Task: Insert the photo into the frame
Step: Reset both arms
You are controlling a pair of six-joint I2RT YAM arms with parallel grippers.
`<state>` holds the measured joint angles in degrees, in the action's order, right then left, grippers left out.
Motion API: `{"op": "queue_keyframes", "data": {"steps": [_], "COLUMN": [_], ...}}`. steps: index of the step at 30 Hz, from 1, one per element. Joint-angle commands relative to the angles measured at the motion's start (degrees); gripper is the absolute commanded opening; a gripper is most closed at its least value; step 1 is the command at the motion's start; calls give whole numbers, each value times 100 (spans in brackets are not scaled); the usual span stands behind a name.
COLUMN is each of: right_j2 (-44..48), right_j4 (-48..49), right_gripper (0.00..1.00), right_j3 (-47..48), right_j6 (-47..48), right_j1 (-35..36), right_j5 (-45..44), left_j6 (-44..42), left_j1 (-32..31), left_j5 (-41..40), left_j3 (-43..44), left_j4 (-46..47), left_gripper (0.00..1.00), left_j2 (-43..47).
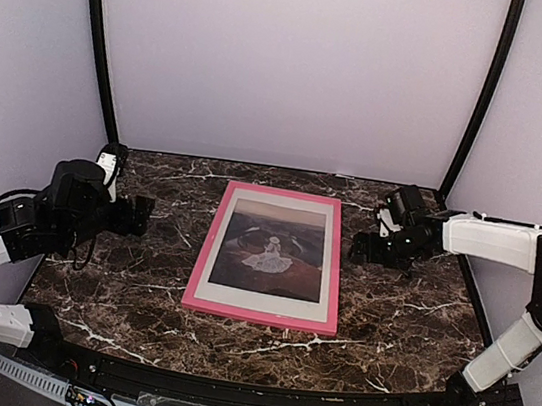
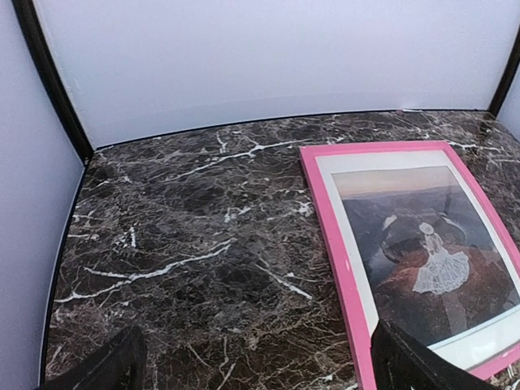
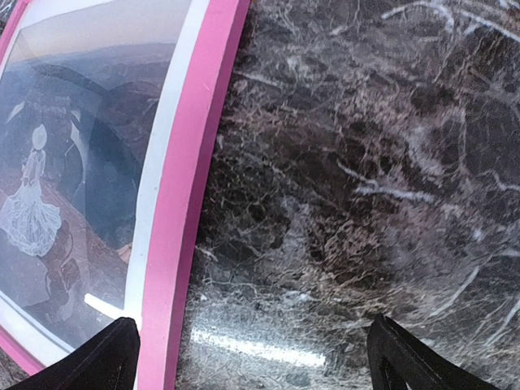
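The pink frame (image 1: pixel 198 269) lies flat, face up, in the middle of the marble table. Inside it sits the photo (image 1: pixel 274 254), a dark scene with a small white-dressed figure and a white border. Both also show in the left wrist view, frame (image 2: pixel 333 244) and photo (image 2: pixel 422 252), and in the right wrist view, frame (image 3: pixel 183 187) and photo (image 3: pixel 65 171). My left gripper (image 1: pixel 140 215) hovers left of the frame, open and holding nothing. My right gripper (image 1: pixel 361 246) stands just right of the frame's upper right side, open and empty.
The dark marble table (image 1: pixel 127 294) is walled by pale panels with black corner posts (image 1: pixel 101 48). A black rail (image 1: pixel 223 398) with cable chain runs along the near edge by the arm bases.
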<state>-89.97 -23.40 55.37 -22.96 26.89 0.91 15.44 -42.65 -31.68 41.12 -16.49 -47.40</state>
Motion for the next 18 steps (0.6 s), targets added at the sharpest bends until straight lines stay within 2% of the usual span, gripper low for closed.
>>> {"op": "queue_keyframes", "data": {"steps": [1, 5, 12, 16, 18], "right_j2": [164, 326, 503, 710, 893], "right_j4": [-230, -70, 287, 356, 435], "right_gripper": [99, 99, 99, 99, 99], "right_j3": [391, 510, 717, 782, 738], "right_j6": [540, 841, 1277, 1372, 1349], "right_j1": [13, 13, 17, -1, -23], "right_j5": [-499, -756, -1282, -1605, -1685], "left_j6": [402, 409, -103, -223, -269], "left_j1": [10, 37, 158, 590, 875], "left_j5": [-898, -1188, -1120, -909, -534], "left_j3": [-264, -508, -1056, -1042, -970], "left_j4": [-18, 234, 1427, 1627, 1631], "left_gripper": [99, 99, 99, 99, 99], "left_j2": [244, 483, 860, 651, 450]}}
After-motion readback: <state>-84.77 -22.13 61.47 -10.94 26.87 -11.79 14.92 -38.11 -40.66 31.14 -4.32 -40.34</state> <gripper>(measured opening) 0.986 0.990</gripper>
